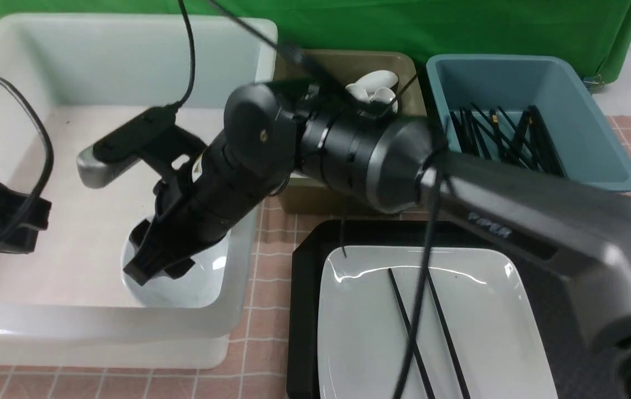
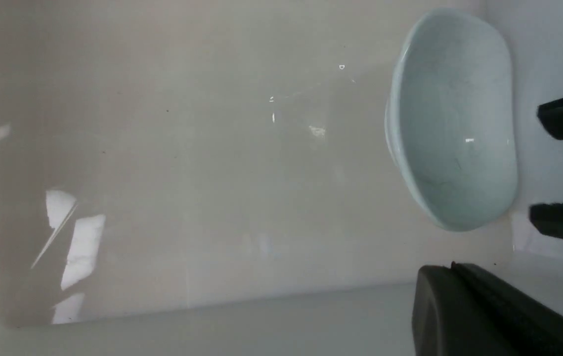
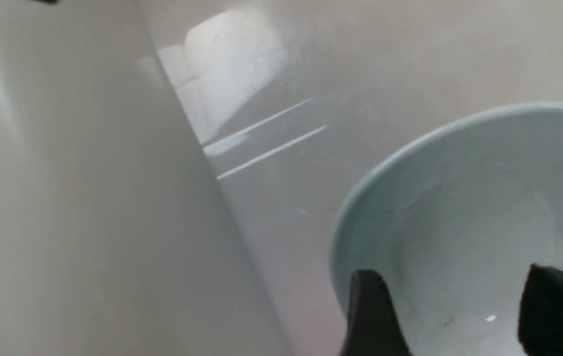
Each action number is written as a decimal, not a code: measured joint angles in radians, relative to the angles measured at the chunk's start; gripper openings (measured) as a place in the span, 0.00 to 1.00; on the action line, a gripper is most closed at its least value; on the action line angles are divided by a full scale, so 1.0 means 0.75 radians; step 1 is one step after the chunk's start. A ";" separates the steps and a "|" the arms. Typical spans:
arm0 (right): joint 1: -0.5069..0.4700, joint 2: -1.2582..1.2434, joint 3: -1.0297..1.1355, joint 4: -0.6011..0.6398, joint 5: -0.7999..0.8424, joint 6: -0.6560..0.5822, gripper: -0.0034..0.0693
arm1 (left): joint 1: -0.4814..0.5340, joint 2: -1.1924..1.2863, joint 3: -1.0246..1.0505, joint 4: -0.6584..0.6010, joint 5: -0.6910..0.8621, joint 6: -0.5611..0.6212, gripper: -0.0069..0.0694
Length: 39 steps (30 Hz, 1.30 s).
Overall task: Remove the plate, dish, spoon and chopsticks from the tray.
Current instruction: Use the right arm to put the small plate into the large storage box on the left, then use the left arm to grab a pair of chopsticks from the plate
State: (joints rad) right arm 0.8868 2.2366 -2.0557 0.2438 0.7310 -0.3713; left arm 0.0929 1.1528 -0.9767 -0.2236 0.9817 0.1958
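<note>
Right gripper [image 3: 452, 272] jaws spread, gripping nothing; dish [image 1: 210, 277] sits in the white tub [image 1: 99, 327]. Left gripper [image 2: 439, 287] clenched, empty. Both fingers seem clear of the dish rim, so lifting out shouldn't hook it. Plate [image 1: 365, 343] and chopsticks [image 1: 404, 316] remain on the tray [image 1: 301, 310].

White tub [image 1: 127, 50] left; tan bin [image 1: 398, 64], blue bin [image 1: 503, 77] side by side.

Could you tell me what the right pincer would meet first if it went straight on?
Probably the dish, lying in the white tub just ahead of the open right pincer; gap unclear.
</note>
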 joint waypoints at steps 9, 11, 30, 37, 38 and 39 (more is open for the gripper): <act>-0.169 -0.473 -0.066 -0.344 0.536 0.153 0.10 | -0.436 0.020 -0.033 -0.073 -0.072 -0.112 0.08; -0.229 -0.560 -0.033 -0.374 0.536 0.172 0.09 | -0.573 0.049 -0.067 -0.021 -0.081 -0.221 0.08; -0.794 -1.818 1.246 -0.405 0.522 0.283 0.09 | -1.428 1.008 -0.831 0.219 0.177 -0.945 0.32; -0.794 -1.917 1.334 -0.401 0.536 0.318 0.09 | -1.433 1.187 -0.935 0.185 0.205 -1.059 0.65; -0.794 -1.917 1.340 -0.401 0.536 0.316 0.09 | -1.433 1.197 -0.939 0.174 0.196 -1.065 0.69; -0.794 -1.917 1.345 -0.398 0.536 0.315 0.09 | -1.433 1.207 -0.942 0.160 0.182 -1.067 0.73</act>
State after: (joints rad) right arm 0.2910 0.7984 -1.0467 -0.0549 1.1329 -0.1350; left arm -0.9820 2.0583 -1.6834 -0.1032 1.1183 -0.6044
